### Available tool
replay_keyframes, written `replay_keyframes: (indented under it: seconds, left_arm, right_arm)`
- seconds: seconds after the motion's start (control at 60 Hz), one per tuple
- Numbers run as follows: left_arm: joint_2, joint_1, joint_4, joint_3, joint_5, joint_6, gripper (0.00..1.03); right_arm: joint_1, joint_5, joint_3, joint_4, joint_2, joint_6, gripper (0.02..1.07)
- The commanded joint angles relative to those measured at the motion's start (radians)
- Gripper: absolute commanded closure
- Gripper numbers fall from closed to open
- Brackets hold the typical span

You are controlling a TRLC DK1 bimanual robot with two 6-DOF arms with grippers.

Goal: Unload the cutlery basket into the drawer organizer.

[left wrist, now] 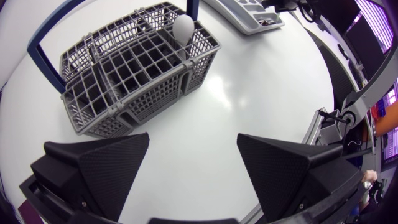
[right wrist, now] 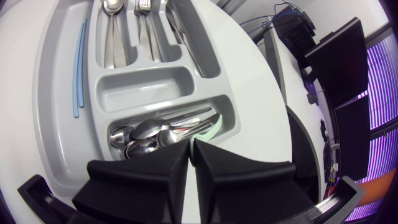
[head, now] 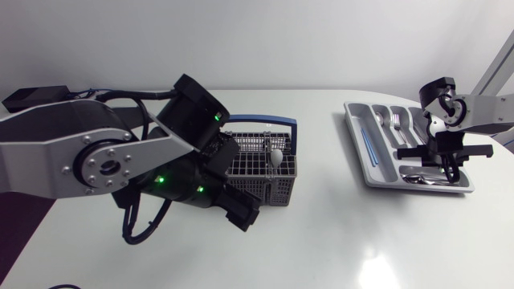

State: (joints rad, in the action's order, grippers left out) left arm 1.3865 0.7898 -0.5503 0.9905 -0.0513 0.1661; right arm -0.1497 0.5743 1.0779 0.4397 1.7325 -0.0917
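The grey cutlery basket (head: 261, 168) with a blue handle stands mid-table, a white spoon (head: 275, 156) upright in one corner cell. My left gripper (head: 241, 210) hangs open beside its near-left side; in the left wrist view the basket (left wrist: 137, 68) and spoon (left wrist: 182, 28) lie ahead of the wide-apart fingers (left wrist: 106, 168). The grey drawer organizer (head: 365, 164) sits at the right. My right gripper (head: 440, 164) is low over its front compartment. In the right wrist view it (right wrist: 191, 149) is shut on a pale green utensil (right wrist: 211, 127) that lies beside several spoons (right wrist: 149, 134).
Other organizer compartments hold forks (right wrist: 143, 25), a spoon (right wrist: 112, 31) and two thin blue sticks (right wrist: 78, 68); one cross compartment (right wrist: 155, 90) has nothing in it. My bulky left arm (head: 104, 156) covers the table's left side.
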Motion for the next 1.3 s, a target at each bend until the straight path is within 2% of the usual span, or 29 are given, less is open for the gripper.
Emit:
replay_keyframes:
  seconds: [0.0, 0.183, 0.25, 0.383, 0.467, 0.517, 0.6, 0.633, 0.767, 0.85, 0.983, 1.133, 1.183, 1.283]
  left_arm:
    - [0.016, -0.02, 0.01, 0.037, -0.002, 0.033, 0.04]
    - [0.016, -0.041, 0.013, 0.031, -0.002, 0.024, 0.04]
    - [0.016, -0.046, 0.013, 0.023, -0.001, -0.01, 0.04]
    - [0.014, -0.055, 0.013, 0.007, -0.001, -0.08, 0.04]
    - [0.013, -0.061, 0.012, -0.006, -0.001, -0.114, 0.04]
    - [0.011, -0.061, 0.012, -0.012, -0.001, -0.137, 0.04]
    - [0.009, -0.06, 0.012, -0.019, -0.001, -0.166, 0.04]
    - [0.008, -0.06, 0.012, -0.021, -0.001, -0.178, 0.04]
    - [0.009, -0.063, 0.012, -0.023, -0.001, -0.2, 0.04]
    - [0.009, -0.064, 0.012, -0.023, -0.001, -0.208, 0.04]
    - [0.008, -0.064, 0.012, -0.027, -0.001, -0.221, 0.04]
    - [0.009, -0.072, 0.012, -0.03, -0.001, -0.231, 0.04]
    - [0.009, -0.077, 0.012, -0.029, -0.002, -0.232, 0.04]
    - [0.009, -0.08, 0.012, -0.029, -0.002, -0.237, 0.04]
  right_arm:
    - [0.009, -0.01, -0.016, -0.009, 0.027, 0.024, 0.83]
    - [0.016, -0.067, -0.018, -0.004, 0.021, 0.047, 0.64]
    - [0.018, -0.096, -0.022, 0.01, 0.002, 0.052, 0.51]
    - [0.033, -0.183, -0.036, 0.06, -0.071, 0.063, 0.32]
    - [0.056, -0.229, -0.049, 0.09, -0.123, 0.061, 0.3]
    - [0.075, -0.252, -0.055, 0.113, -0.156, 0.06, 0.18]
    - [0.107, -0.327, -0.062, 0.159, -0.209, 0.06, 0.09]
    - [0.119, -0.378, -0.064, 0.174, -0.231, 0.06, 0.08]
    - [0.165, -0.447, -0.03, 0.235, -0.277, 0.058, 0.08]
    - [0.194, -0.488, 0.042, 0.346, -0.271, 0.092, 0.08]
    - [0.217, -0.7, 0.074, 0.399, -0.304, 0.115, 0.08]
    - [0.282, -0.86, 0.086, 0.449, -0.327, 0.132, 0.07]
    - [0.291, -0.953, 0.119, 0.487, -0.298, 0.132, 0.07]
    - [0.312, -0.965, 0.168, 0.527, -0.281, 0.124, 0.07]
